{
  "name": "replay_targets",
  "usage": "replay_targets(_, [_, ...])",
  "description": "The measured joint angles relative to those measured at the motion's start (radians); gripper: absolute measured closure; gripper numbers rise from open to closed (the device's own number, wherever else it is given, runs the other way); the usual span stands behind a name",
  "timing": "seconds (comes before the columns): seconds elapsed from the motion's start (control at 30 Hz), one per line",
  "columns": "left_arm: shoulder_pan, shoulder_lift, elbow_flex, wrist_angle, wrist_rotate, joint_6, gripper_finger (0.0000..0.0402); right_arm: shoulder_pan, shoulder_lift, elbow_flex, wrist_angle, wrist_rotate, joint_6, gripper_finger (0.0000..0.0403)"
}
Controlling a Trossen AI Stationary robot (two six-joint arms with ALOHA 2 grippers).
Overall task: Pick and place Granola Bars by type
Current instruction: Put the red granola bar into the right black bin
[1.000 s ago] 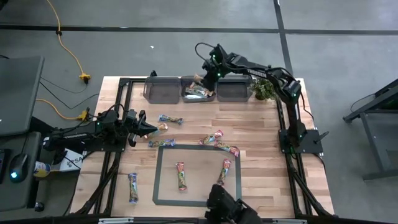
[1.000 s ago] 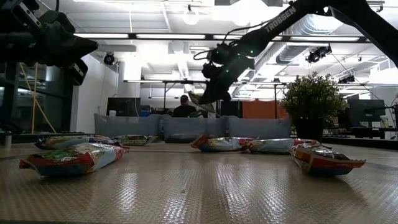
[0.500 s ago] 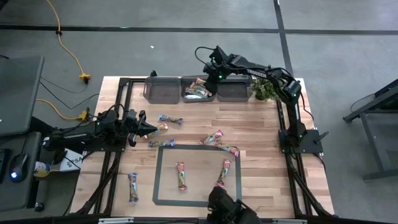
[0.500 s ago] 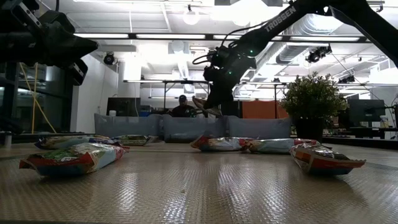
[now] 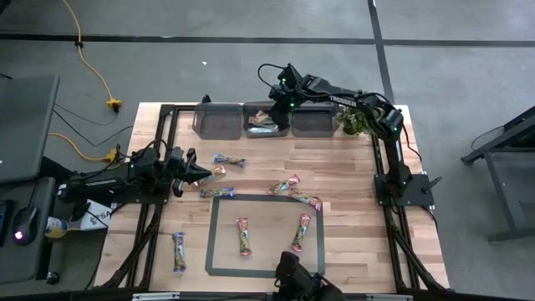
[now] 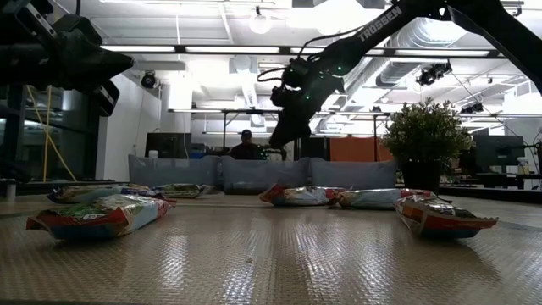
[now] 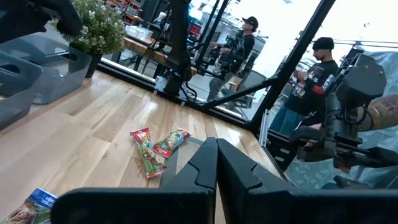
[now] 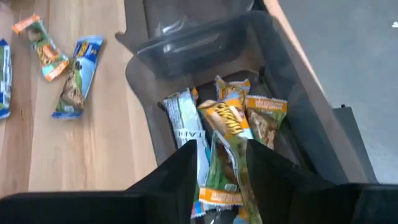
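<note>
My right gripper (image 5: 275, 104) (image 8: 222, 147) hangs open above the middle grey bin (image 5: 251, 129) at the table's far edge, touching nothing. Below its spread fingers several granola bars lie in a heap in that bin: an orange-ended one (image 8: 227, 118), a white-green one (image 8: 184, 119) and a brown-gold one (image 8: 266, 119). More bars lie flat on the wood: a blue one (image 5: 228, 160), two at mid-table (image 5: 286, 185) (image 5: 307, 200), two inside the taped rectangle (image 5: 242, 235) (image 5: 302, 230) and one near the front left (image 5: 179, 251). My left gripper (image 5: 199, 172) (image 7: 216, 167) waits shut at the table's left, pointing level.
Empty grey bins stand left (image 5: 216, 119) and right (image 5: 312, 120) of the middle one. A small potted plant (image 5: 354, 120) is at the far right corner. A dark tape rectangle (image 5: 266, 199) marks the near middle. People stand beyond the table (image 7: 317, 74).
My right gripper has opened above the middle bin and let go of the bar that it held. The bar hung below the fingers half a second ago; it has since fallen into the bin among the others.
</note>
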Motion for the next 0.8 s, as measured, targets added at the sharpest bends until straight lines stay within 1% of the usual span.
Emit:
replay_targets(0.17, [0.0, 0.0, 0.0, 0.0, 0.0, 0.0, 0.0401, 0.007, 0.0, 0.0, 0.071, -0.004, 0.038, 0.0262])
replay_targets(0.37, [0.0, 0.0, 0.0, 0.0, 0.0, 0.0, 0.0401, 0.031, 0.0, 0.0, 0.169, -0.071, 0.122, 0.025])
replay_targets(0.43, [0.0, 0.0, 0.0, 0.0, 0.0, 0.0, 0.0401, 0.045, 0.0, 0.0, 0.188, -0.073, 0.135, 0.0249])
replay_targets(0.6, [0.0, 0.0, 0.0, 0.0, 0.0, 0.0, 0.0401, 0.081, 0.0, 0.0, 0.194, -0.08, 0.134, 0.0249])
replay_targets(0.8, [0.0, 0.0, 0.0, 0.0, 0.0, 0.0, 0.0401, 0.101, -0.012, 0.0, 0.178, -0.144, 0.152, 0.0249])
